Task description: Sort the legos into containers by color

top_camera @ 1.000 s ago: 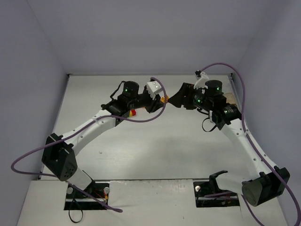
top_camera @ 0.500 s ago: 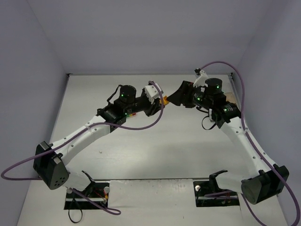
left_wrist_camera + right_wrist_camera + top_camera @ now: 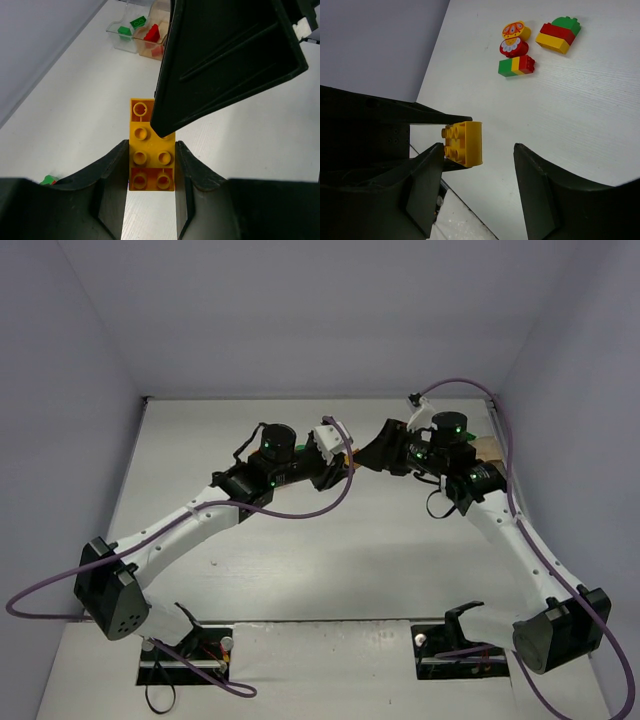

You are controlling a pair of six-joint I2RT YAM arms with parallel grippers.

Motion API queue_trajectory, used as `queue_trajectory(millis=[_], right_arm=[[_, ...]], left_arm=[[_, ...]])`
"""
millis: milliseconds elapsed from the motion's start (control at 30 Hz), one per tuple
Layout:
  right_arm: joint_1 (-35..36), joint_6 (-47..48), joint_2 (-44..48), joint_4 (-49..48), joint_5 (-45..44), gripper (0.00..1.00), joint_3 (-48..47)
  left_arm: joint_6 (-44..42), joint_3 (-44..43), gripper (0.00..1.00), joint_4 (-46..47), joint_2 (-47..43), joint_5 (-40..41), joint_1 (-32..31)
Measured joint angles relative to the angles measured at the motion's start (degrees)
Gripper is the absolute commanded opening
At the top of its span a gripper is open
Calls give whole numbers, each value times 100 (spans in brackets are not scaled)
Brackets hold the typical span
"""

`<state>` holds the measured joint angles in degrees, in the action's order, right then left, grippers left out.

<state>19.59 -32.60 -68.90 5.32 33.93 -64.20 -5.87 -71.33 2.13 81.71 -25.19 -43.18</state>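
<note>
Above the far middle of the table (image 3: 300, 560), the two arms meet nose to nose. The left gripper (image 3: 152, 150) is clamped on a yellow-and-orange brick stack (image 3: 142, 134), one finger pressed against each long side, and holds it clear of the surface with its studs facing the left wrist camera. The right gripper (image 3: 479, 157) is spread wide around the same stack (image 3: 465, 143). In the right wrist view the brick sits just beside one finger, well apart from the other, and is not pinched between them. One broad black finger (image 3: 225, 55) of the right gripper overlaps the stack's upper corner in the left wrist view. Farther along the table stands the tray (image 3: 116, 40), with green pieces (image 3: 123, 31) on its left side and a red piece (image 3: 151, 34) in the compartment beside them. Loose on the table in the right wrist view lie a round red-yellow piece (image 3: 513, 40), a green-yellow-red brick (image 3: 516, 66) and a yellow, red and green stack (image 3: 558, 34).
</note>
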Motion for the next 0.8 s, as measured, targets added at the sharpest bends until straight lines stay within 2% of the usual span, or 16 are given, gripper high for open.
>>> queue_trajectory(millis=[200, 300, 333, 400, 433, 467, 600, 800], right_arm=[[0, -42, -37, -50, 105, 38, 98], [0, -48, -46, -153, 192, 20, 103], [0, -33, -55, -175, 195, 16, 105], [-2, -50, -85, -214, 262, 3, 109], [0, -33, -98, -232, 254, 0, 111], [0, -24, -107, -234, 251, 0, 111], [-2, 74, -111, -238, 96, 0, 120], [-363, 404, -109, -125, -452, 0, 269]], left_arm=[[-7, 0, 18, 17, 48, 4, -24], [-15, 0, 21, 28, 101, 11, -28], [-15, 0, 24, 28, 114, 15, -28], [-11, 0, 44, 35, 125, 22, -26], [-28, 0, 52, 35, 136, 28, -26], [-24, 0, 64, 35, 144, 44, -31], [31, 0, 80, 33, 170, 157, -37], [175, 245, 85, 55, 52, 651, -37]])
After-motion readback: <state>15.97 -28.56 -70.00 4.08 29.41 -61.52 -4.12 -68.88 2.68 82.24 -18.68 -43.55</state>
